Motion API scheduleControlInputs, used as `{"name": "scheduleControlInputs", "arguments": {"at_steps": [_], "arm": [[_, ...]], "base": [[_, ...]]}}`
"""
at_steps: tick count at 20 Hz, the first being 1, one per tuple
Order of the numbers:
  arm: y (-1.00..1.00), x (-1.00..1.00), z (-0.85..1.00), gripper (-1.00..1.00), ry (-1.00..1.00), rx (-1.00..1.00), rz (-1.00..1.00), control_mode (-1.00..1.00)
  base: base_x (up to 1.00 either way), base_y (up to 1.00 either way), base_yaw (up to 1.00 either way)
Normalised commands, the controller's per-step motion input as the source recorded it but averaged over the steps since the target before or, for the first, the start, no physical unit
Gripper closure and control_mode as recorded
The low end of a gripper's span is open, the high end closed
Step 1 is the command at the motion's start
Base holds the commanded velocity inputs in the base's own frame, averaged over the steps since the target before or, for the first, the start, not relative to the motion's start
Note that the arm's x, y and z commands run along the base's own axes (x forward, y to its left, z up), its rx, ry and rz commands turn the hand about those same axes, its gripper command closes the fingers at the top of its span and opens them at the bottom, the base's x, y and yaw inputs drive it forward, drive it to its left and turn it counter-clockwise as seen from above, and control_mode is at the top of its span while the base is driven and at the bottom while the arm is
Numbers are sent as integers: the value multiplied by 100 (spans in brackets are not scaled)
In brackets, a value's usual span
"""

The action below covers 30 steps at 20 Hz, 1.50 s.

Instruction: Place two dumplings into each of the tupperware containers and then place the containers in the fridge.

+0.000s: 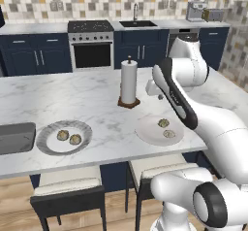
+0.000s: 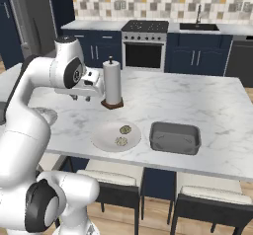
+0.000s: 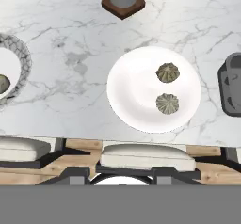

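Near the counter's (image 2: 197, 105) front edge, 2 dumplings (image 3: 167, 87) lie on a white plate (image 2: 106, 139), with a tupperware container (image 2: 175, 137) just beside it. 2 more sit on a grey-rimmed plate (image 1: 46, 137), by another container (image 1: 16, 138). Farther back stands the paper-towel holder (image 2: 112, 82). The gripper (image 2: 83, 97) hangs beside it, seemingly empty; its opening I cannot tell.

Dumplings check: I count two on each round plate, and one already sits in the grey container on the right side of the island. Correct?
Not quite. The right base view shows the grey container holding nothing. The rest stands: two dumplings lie on the white plate beside it, and two more on the patterned plate in the left base view.
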Motion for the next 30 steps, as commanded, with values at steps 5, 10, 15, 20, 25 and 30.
{"name": "scheduleControlInputs", "arguments": {"at_steps": [5,10,15,20,25,30], "arm": [[-27,0,-6,-100,0,0,0,-100],[-45,0,-29,-100,5,0,0,-100],[-42,5,-40,-100,6,0,0,-100],[-19,19,-41,-100,3,0,0,-100],[-3,23,-39,-100,9,-1,-1,-100],[-2,22,-43,-100,11,-2,-3,-100]], "base": [[0,0,0],[0,0,0],[0,0,0],[0,0,0],[0,0,0],[0,0,0]]}}
